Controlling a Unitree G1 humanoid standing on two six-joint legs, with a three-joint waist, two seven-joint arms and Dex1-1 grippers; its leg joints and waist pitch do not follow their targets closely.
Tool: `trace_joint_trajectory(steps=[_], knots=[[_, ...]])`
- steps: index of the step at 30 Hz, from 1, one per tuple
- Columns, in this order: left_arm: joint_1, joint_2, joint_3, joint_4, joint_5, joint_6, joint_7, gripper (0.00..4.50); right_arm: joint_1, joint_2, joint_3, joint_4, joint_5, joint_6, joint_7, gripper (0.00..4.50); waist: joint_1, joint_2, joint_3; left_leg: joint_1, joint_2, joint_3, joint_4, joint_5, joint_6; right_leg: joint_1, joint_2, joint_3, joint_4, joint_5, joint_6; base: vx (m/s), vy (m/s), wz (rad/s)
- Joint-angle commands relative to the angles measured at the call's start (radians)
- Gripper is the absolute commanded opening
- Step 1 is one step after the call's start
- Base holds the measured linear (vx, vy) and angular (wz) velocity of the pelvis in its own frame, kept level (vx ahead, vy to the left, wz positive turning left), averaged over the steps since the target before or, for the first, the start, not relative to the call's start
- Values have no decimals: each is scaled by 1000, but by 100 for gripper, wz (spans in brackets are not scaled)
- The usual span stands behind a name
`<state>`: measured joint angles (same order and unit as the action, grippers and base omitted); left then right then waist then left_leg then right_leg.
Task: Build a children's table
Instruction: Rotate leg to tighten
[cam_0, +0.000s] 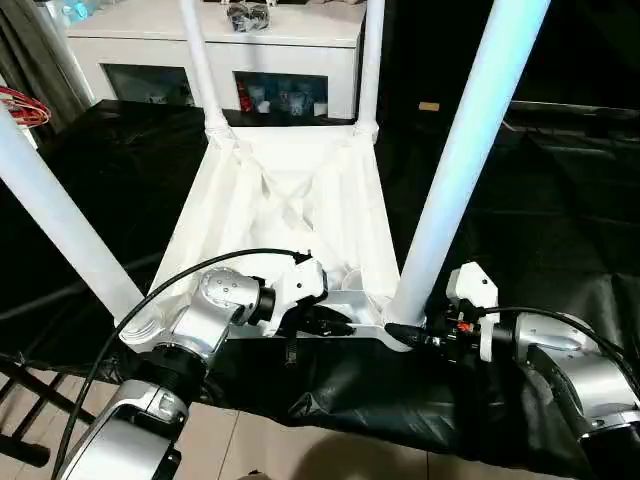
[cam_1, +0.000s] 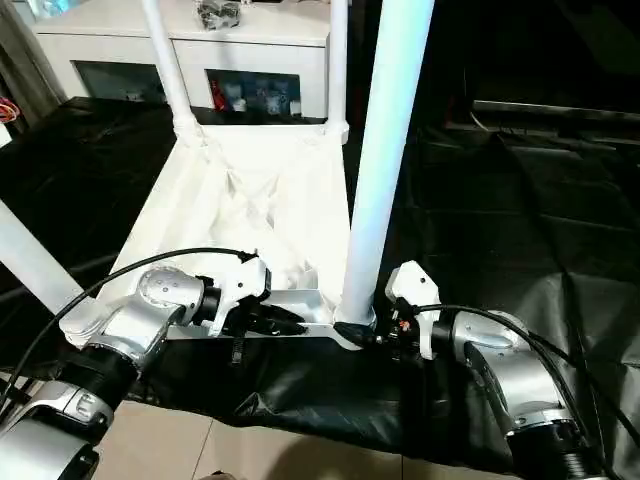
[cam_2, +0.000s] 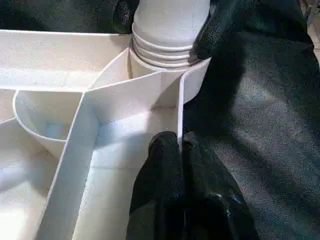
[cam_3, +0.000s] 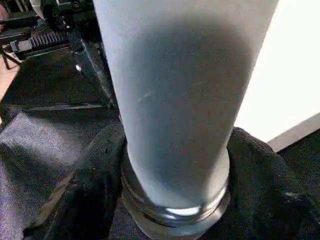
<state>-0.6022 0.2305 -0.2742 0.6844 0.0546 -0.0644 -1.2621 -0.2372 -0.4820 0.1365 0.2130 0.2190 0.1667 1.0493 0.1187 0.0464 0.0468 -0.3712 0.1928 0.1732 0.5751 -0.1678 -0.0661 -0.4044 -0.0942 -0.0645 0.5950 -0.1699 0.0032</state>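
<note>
On black cloth (cam_0: 560, 200), table (cam_0: 290, 200) lies upside down, 4 legs up. Looks light, stiff, slick plastic; best grips: rim, leg bases. Cabinet (cam_0: 215, 50) behind, shelf contents unclear. L gripper (cam_2: 172, 165) pinched on near rim. R gripper (cam_3: 175, 165) fingers round near-right leg (cam_0: 470, 150) at socket; clamp can't tell.

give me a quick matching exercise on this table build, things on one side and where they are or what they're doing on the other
Things:
1. left gripper
2. right gripper
3. cabinet
4. black cloth

Places or states:
A. fingers on either side of the foot of the near right leg
B. spread under the upturned table top
C. shut on the table top's near rim
D. stands beyond the table

Pairs: 1-C, 2-A, 3-D, 4-B
</note>
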Motion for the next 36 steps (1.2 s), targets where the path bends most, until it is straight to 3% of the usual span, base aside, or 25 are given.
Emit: trace_joint_trajectory(steps=[1, 6, 8, 10, 12, 13, 14, 16, 20, 24, 25, 26, 30, 31, 36], knots=[[-11, -31, 22, -23, -47, -33, 37, 0, 3, 20, 64, -42, -3, 3, 40, 271, -2, -31, -64, 3, 30, 0, -57, -202, 87, 50, -49, 34, -74, -280, -191, 0, 0, 0], [-13, -47, 22, -13, -31, -34, 85, 0, 12, 44, 60, -30, -17, -19, 0, 270, -4, -25, -64, 4, 30, -2, -59, -215, 79, 48, -48, 34, -76, -289, -189, 0, 0, 0], [-33, -87, 27, 14, -6, -14, 183, 0, -10, 115, 27, 39, -55, -27, -157, 269, -7, -23, -63, 4, 29, -3, -61, -228, 70, 48, -49, 34, -78, -308, -185, 0, 0, 0], [-42, -108, 27, 24, 5, -8, 225, 0, -25, 145, 11, 75, -68, -22, -227, 269, -15, -25, -59, 4, 25, -5, -65, -258, 47, 47, -49, 31, -85, -366, -168, 0, 0, 0], [-72, -167, 26, 50, 33, 12, 339, 0, -63, 220, -24, 153, -93, -35, -380, 268, -31, -20, -60, 6, 24, -8, -67, -275, 24, 46, -46, 31, -84, -366, -165, 0, 0, 0], [-78, -176, 25, 55, 39, 13, 360, 0, -69, 233, -30, 165, -97, -39, -407, 268, -37, -24, -62, 4, 21, -8, -66, -275, 24, 51, -47, 30, -84, -363, -163, 0, 0, 0], [-90, -200, 26, 63, 42, 23, 391, 0, -83, 262, -38, 191, -108, -48, -466, 268, -36, -18, -62, 4, 20, -9, -65, -270, 27, 52, -48, 30, -85, -357, -164, 0, 0, 0], [-109, -239, 26, 79, 52, 34, 447, 0, -109, 318, -52, 236, -129, -59, -570, 268, -43, -17, -64, 4, 19, -6, -62, -262, 32, 49, -47, 32, -86, -333, -171, 0, 0, 0], [-116, -269, 7, 82, 66, 26, 466, 0, -157, 391, -55, 297, -172, -80, -705, 268, -52, -16, -68, -1, 15, -5, -59, -219, 47, 54, -44, 30, -80, -259, -188, 0, 0, 0], [-106, -262, 0, 80, 72, 2, 442, 0, -177, 406, -66, 315, -176, -124, -706, 268, -55, -15, -71, -2, 17, -3, -55, -189, 81, 57, -44, 30, -75, -197, -213, 0, 0, 0], [-98, -254, 0, 73, 66, -8, 424, 0, -178, 400, -76, 311, -156, -125, -676, 303, -54, -15, -70, -1, 17, -2, -55, -191, 84, 57, -44, 30, -76, -196, -215, 0, 0, 0], [-92, -246, 0, 65, 58, -16, 407, 0, -176, 389, -80, 304, -141, -119, -645, 324, -56, -21, -69, -1, 18, -1, -56, -200, 91, 58, -43, 29, -76, -201, -219, 0, 0, 0], [-80, -224, 0, 54, 45, -24, 382, 0, -164, 356, -76, 280, -138, -124, -596, 360, -51, -18, -67, 1, 20, -2, -57, -212, 92, 57, -45, 31, -79, -241, -215, 0, 0, 0], [-76, -215, 0, 50, 40, -28, 370, 0, -158, 343, -73, 267, -135, -123, -575, 372, -51, -23, -67, 1, 21, -1, -57, -211, 93, 57, -45, 32, -79, -240, -215, 0, 0, 0], [-46, -164, 10, 12, 2, -37, 267, 0, -113, 240, -33, 180, -120, -106, -414, 380, -28, -20, -66, 4, 26, 0, -57, -210, 105, 54, -46, 35, -75, -235, -211, 0, 0, 0]])
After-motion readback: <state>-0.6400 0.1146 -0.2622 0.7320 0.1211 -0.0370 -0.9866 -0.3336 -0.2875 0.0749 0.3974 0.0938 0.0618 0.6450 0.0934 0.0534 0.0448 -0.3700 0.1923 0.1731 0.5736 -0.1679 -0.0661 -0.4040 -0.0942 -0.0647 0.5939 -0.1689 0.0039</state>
